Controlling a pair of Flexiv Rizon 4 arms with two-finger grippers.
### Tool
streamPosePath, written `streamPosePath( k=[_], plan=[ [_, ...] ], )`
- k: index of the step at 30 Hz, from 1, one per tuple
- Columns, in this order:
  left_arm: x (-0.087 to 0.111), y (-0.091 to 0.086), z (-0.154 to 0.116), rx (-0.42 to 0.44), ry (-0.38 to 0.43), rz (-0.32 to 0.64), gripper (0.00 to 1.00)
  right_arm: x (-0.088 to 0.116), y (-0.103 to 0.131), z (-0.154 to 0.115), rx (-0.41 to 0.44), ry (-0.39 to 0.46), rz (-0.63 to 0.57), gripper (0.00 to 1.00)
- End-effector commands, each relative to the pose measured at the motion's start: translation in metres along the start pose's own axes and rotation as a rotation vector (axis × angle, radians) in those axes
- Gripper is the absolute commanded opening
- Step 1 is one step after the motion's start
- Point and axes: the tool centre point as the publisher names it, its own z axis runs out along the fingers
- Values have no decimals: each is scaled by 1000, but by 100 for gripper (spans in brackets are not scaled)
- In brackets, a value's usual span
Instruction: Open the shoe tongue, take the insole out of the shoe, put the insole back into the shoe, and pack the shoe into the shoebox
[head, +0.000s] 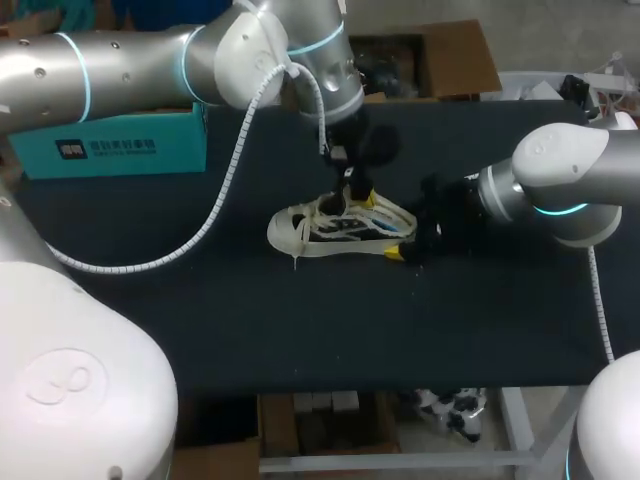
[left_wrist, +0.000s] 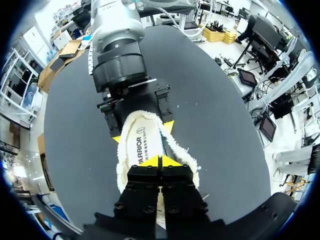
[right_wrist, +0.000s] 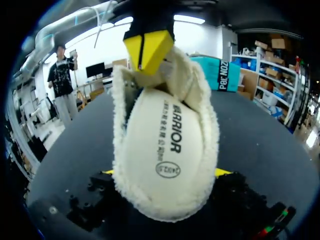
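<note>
A white low shoe (head: 320, 228) with fleece lining lies on its sole in the middle of the black table (head: 300, 330), toe to the left. Its printed insole (left_wrist: 140, 150) lies inside, seen through the opening (right_wrist: 160, 145). My left gripper (head: 352, 190) comes down from above, its yellow tips (left_wrist: 160, 162) pressed together on the edge of the tongue (right_wrist: 187, 75) over the front of the opening. My right gripper (head: 395, 230) is at the heel, its fingers spread wide and touching both sides of it (left_wrist: 142, 131). The teal shoebox (head: 110, 145) stands at the back left.
A loose lace end (head: 297, 262) hangs from the toe onto the cloth. The table's front edge runs just ahead of my arm bases. The left arm's white cable (head: 215, 215) sags over the table's left part.
</note>
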Motion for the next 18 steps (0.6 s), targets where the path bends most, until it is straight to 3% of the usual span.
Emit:
streamPosePath(
  k=[1,3,5,13,18],
  plan=[
    [9,-9,2,-43,-17,3,27,1,-6,8,-2,2,-1,0],
    [10,-10,7,-66,-22,1,36,1,-6,8,-2,2,-1,0],
    [10,-10,12,-79,-20,-5,38,1,-6,8,-2,2,-1,0],
    [8,-2,23,-108,-24,-27,31,1,-6,8,-2,2,-1,0],
    [8,-1,23,-122,-29,-22,31,1,-6,8,-2,2,-1,0]
  ],
)
